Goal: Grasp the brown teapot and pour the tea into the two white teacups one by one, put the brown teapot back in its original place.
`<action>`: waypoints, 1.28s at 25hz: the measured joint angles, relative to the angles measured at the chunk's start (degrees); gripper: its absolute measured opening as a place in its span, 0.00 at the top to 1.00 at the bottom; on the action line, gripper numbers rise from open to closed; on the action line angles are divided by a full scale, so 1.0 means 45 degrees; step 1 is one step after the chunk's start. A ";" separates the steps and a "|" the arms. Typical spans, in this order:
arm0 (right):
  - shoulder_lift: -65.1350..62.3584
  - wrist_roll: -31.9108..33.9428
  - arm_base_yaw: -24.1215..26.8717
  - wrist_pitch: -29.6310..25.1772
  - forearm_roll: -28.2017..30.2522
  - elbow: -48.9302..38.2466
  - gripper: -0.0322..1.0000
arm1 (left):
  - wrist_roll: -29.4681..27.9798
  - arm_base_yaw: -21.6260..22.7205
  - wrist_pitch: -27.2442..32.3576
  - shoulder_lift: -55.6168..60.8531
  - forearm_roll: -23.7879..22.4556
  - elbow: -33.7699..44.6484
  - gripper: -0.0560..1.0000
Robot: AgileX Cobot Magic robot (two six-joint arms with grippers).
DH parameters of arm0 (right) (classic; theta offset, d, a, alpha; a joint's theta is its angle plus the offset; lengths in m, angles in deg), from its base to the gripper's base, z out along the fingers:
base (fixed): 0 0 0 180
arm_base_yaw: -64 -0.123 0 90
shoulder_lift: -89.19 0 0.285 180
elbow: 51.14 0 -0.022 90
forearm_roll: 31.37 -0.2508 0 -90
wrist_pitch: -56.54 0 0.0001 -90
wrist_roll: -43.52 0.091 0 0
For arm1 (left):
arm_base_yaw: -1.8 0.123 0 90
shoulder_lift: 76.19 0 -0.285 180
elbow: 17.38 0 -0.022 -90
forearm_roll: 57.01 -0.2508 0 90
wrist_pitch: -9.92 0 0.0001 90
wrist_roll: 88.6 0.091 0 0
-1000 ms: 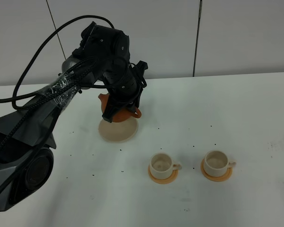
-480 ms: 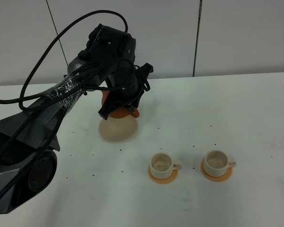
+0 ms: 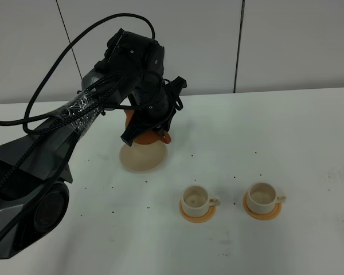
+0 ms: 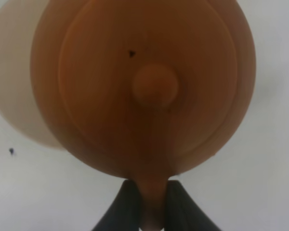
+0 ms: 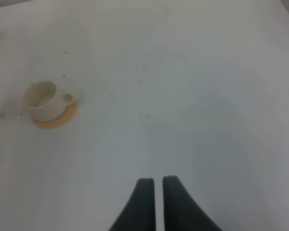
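1. Gripping the loop handle of the brown teapot (image 4: pixel 144 86), the left end effector (image 4: pixel 152 193) has its two dark fingers (image 4: pixel 126 202) pressed narrowly on either side of that handle, as the left wrist view shows.
2. From the high camera, the teapot sits tucked under the left arm's wrist, with only its lower body and part of one side showing.
3. It is above the far part of the round cream coaster (image 3: pixel 142 158). In the left wrist view the coaster shows out from under one side of the pot, so the two are not centred on each other.
4. Whether the pot's base touches the coaster cannot be told from these views.
5. The lid with its round knob (image 4: pixel 155 85) is on the pot, which looks upright.
6. The nearer teacup (image 3: pixel 195 197) stands on its orange saucer (image 3: pixel 198 217) towards the front of the white desk (image 3: pixel 309 132), well apart from the coaster.
7. The farther teacup (image 3: pixel 262 195) stands on its own orange saucer (image 3: pixel 262 216) beside the first, apart from it and in line with it.
8. Both cups are upright, their small handles pointing away from the left arm.
9. The right end effector (image 5: pixel 158 185) has its fingers drawn together with only a thin slit between them and nothing in its grasp. It is over bare desk, away from the cups.
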 joint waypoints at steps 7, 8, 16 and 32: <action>0.0000 0.0000 0.0000 0.0000 0.0000 0.0000 0.94 | -0.0027 0.0000 0.0000 0.0000 0.0219 0.0000 0.78; 0.0000 0.0000 0.0000 0.0000 0.0000 0.0000 0.94 | -0.0042 0.0000 0.0000 0.0000 0.0219 0.0000 0.78; 0.0000 0.0000 0.0000 0.0000 0.0000 0.0000 0.94 | 0.0051 0.0000 0.0000 0.0000 0.0234 0.0000 0.78; 0.0000 0.0000 0.0000 0.0000 0.0000 0.0000 0.94 | 0.3830 -0.0077 0.0000 0.0000 0.0705 0.0000 0.78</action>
